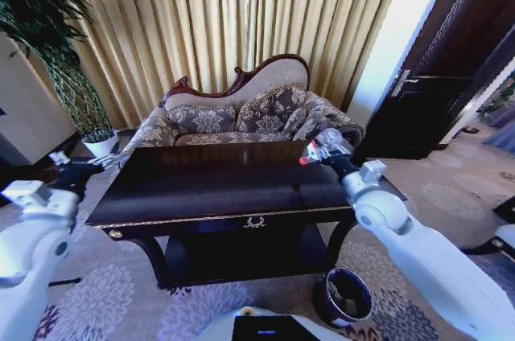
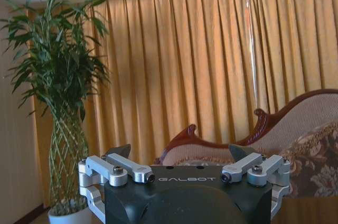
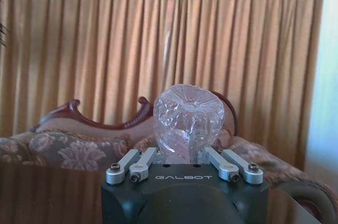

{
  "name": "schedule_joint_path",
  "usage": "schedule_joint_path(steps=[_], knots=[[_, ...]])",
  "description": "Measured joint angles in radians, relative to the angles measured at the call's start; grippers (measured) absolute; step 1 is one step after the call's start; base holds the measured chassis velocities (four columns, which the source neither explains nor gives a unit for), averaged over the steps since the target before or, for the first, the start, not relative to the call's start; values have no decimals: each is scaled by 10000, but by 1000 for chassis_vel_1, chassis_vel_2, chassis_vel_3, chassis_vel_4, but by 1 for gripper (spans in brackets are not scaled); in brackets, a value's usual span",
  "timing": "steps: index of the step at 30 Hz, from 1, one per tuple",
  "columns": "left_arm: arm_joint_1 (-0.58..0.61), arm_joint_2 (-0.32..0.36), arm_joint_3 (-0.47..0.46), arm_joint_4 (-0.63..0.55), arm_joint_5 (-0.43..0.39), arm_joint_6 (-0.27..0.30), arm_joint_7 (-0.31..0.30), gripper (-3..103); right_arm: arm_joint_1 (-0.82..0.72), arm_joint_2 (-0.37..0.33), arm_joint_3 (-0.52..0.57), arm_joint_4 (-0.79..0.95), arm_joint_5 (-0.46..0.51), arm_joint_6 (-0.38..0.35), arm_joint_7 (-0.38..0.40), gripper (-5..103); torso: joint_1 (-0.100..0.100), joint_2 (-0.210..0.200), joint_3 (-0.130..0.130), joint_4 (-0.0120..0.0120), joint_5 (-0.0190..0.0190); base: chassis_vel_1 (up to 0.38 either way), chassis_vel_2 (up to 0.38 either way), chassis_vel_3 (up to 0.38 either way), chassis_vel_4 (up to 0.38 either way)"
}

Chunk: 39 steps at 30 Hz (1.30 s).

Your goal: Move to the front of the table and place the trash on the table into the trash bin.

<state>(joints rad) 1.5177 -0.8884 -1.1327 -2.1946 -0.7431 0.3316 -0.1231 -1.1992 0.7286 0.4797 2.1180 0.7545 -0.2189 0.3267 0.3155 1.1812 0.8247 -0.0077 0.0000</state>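
Head view: the right gripper (image 1: 322, 148) is raised over the far right part of the table (image 1: 233, 188), its fingers closed around a clear plastic bottle (image 1: 320, 150); the red cap shows at the bottle's left end, and the rest is largely visible. Right wrist view: the crinkled base of the bottle (image 3: 188, 121) rises between the finger linkages, and its lower body is hidden behind the gripper housing. The left gripper (image 1: 80, 166) hangs beside the table's left edge, near the white plant pot (image 1: 100, 141); in the left wrist view its fingers (image 2: 119, 152) stand wide apart with nothing between them. The trash bin (image 1: 346, 297) stands on the carpet by the table's near right leg, clear of the right arm. The sofa (image 1: 241, 112) lies behind the table.
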Motion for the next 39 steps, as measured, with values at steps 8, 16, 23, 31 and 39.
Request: schedule_joint_path(steps=[8,16,23,31,39], knots=[[91,-13,-157,-269,-171,244,269,100,-906,106,904,411,84,-52,3,25,0,0,0,2,1,0,0,0,0],[227,47,-135,-382,-164,363,259,100,-1272,254,1324,662,135,-55,-25,25,2,-2,1,2,1,7,-5,-5,2],[244,93,-68,-309,-76,329,259,100,-1366,241,1391,817,198,-51,-60,25,3,-2,2,3,0,97,-99,-109,111],[216,94,11,-274,-7,261,266,100,-1285,171,1409,841,341,-43,-77,25,-2,0,0,1,3,191,-198,-200,191],[211,68,127,-247,98,90,267,100,-1306,288,1335,818,373,-34,-94,25,-2,0,0,3,-1,165,-175,-167,167]])
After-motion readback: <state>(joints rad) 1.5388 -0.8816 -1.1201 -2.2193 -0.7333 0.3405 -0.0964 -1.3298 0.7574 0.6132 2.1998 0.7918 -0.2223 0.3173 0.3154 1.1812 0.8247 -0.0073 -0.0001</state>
